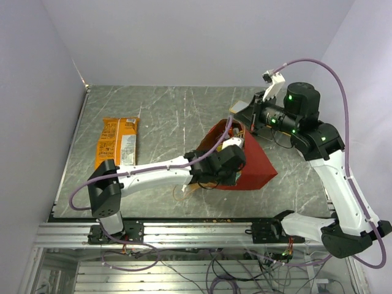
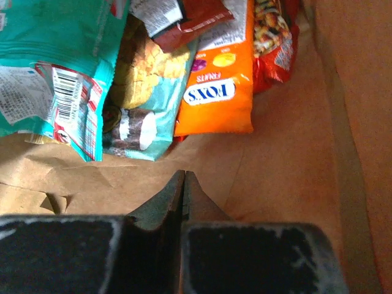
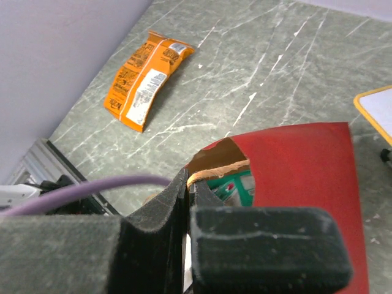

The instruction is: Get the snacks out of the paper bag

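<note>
The red paper bag [image 1: 256, 164] lies on the table with its mouth toward the left. My left gripper [image 2: 184, 175] is inside it, over the brown kraft floor [image 2: 275, 165], shut with nothing between the fingers. Just beyond the tips lie snacks: an orange FOX'S packet [image 2: 217, 79], a teal cookie packet [image 2: 144, 98], a larger teal packet [image 2: 49, 55], a dark-red wrapper [image 2: 196, 18] and a red candy packet [image 2: 275, 43]. My right gripper [image 3: 191, 177] [image 1: 241, 122] is shut on the bag's tan loop handle [image 3: 219, 173], holding the mouth [image 3: 223, 162] up.
An orange chip bag [image 1: 116, 142] [image 3: 144, 82] lies flat on the table's left side. A white card with a yellow edge [image 3: 376, 113] sits behind the bag, near the right gripper. The bag's other handle [image 1: 182, 191] trails near the front edge. Walls close in left and back.
</note>
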